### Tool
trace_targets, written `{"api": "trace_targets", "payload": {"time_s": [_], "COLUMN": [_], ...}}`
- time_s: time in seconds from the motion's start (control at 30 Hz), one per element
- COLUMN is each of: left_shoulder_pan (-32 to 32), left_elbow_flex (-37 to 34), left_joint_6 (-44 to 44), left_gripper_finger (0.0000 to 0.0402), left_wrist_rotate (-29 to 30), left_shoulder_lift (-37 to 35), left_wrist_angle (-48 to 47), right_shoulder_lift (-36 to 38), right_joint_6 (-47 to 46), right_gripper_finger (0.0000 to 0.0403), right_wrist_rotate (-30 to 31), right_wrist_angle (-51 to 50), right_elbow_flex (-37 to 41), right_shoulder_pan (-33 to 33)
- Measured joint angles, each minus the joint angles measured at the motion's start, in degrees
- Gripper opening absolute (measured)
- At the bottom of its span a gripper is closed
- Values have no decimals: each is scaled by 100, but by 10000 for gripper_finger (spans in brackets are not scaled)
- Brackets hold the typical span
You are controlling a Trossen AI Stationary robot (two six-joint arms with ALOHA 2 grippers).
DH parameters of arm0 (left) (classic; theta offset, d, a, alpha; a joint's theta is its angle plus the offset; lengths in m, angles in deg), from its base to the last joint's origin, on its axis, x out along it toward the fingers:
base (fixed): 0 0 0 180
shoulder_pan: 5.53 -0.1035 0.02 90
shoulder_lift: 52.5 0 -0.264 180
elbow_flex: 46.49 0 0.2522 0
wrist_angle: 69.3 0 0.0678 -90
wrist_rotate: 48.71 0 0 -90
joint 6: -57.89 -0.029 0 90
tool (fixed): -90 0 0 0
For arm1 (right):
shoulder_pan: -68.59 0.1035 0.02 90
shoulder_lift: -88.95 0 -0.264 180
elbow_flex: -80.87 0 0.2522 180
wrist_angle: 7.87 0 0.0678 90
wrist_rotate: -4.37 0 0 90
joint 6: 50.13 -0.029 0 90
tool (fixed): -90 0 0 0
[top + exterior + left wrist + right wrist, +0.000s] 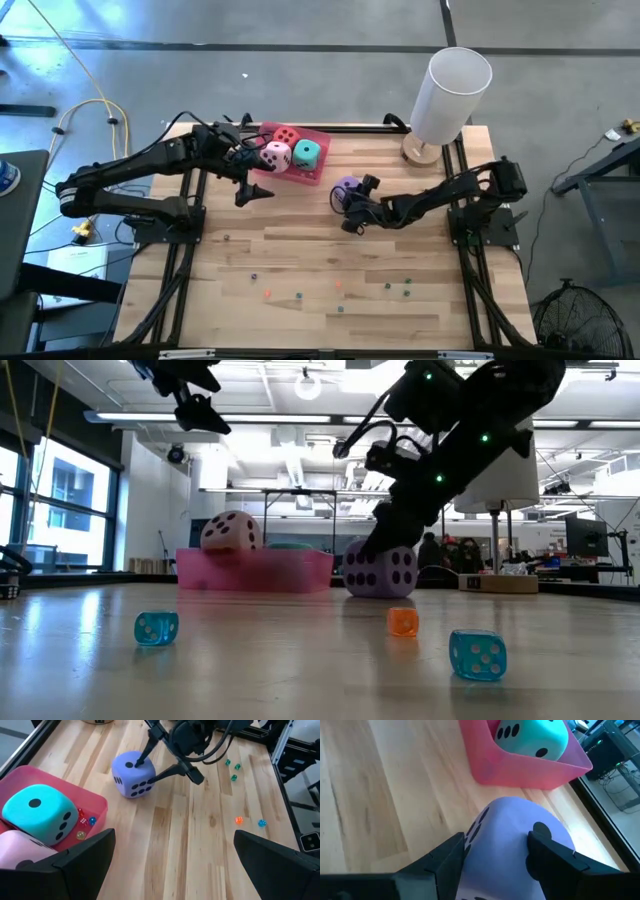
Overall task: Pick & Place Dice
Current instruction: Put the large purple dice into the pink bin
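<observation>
Closest to your low camera, small dice lie scattered on the wooden table (pixel 330 250): a blue die (pixel 477 653), an orange die (pixel 402 621) and a second blue die (pixel 156 627), all apart from one another.

Your right gripper (pixel 347 205) is down at table level, its fingers (pixel 445 857) part open at the purple die (pixel 346 186), not yet closed on it. That die sits on the table, just beside the pink tray (pixel 312 172) but not in it; the low view shows it resting on the surface with the gripper on it from above.

Your left gripper (pixel 252 190) hangs above the near edge of the tray with its jaws spread wide and nothing between them.

Inside the tray you have three large dice: the red die (pixel 286 136) toward the far side, the pink die (pixel 275 155) and the teal die (pixel 306 153) side by side and touching. The left wrist view shows a few tiny dice in the tray beside the teal one.

More tiny dice are spread over the front half of the table, well apart from the tray.

A white cylinder (pixel 450 95) stands on a round base at the table's far right corner.
</observation>
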Motion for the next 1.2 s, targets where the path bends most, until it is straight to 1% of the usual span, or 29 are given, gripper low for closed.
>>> {"api": "trace_targets", "payload": {"time_s": [0.07, 0.13, 0.2, 0.3, 0.33, 0.67, 0.8, 0.93, 0.97, 1.07, 1.2], "left_shoulder_pan": [0, 0, 0, 0, 0, 225, 319, 339, 339, 337, 337], "left_elbow_flex": [0, 0, 0, 0, 0, 0, 0, 0, 0, 0, 0], "left_joint_6": [0, 0, 28, 53, 61, 23, -15, -13, -13, -12, 4], "left_gripper_finger": [397, 397, 397, 397, 397, 397, 397, 397, 397, 397, 397], "left_wrist_rotate": [0, -2, -22, -38, -41, -46, -44, -44, -44, -44, -44], "left_shoulder_lift": [0, 0, 0, 0, 0, 0, 0, 0, 0, 0, 0], "left_wrist_angle": [-4, -4, -7, -8, -8, -8, -1, -1, -4, -3, -1], "right_shoulder_lift": [-128, -197, -250, -257, -257, -256, -186, 117, 189, 468, 631], "right_joint_6": [18, 25, 23, 17, 11, -70, 305, 734, 828, 1234, 1715], "right_gripper_finger": [210, 200, 177, 127, 118, 117, 116, 101, 95, 59, 32], "right_wrist_rotate": [53, 67, 89, 102, 103, 154, 322, 248, 286, 564, 622], "right_wrist_angle": [35, 44, 67, 68, 67, 27, 150, -141, -221, -250, -216], "right_elbow_flex": [-13, -17, -19, -19, -19, -19, -31, -268, -328, -564, -898], "right_shoulder_pan": [-75, -134, -151, -153, -153, -151, -25, 59, 82, 154, 184]}}
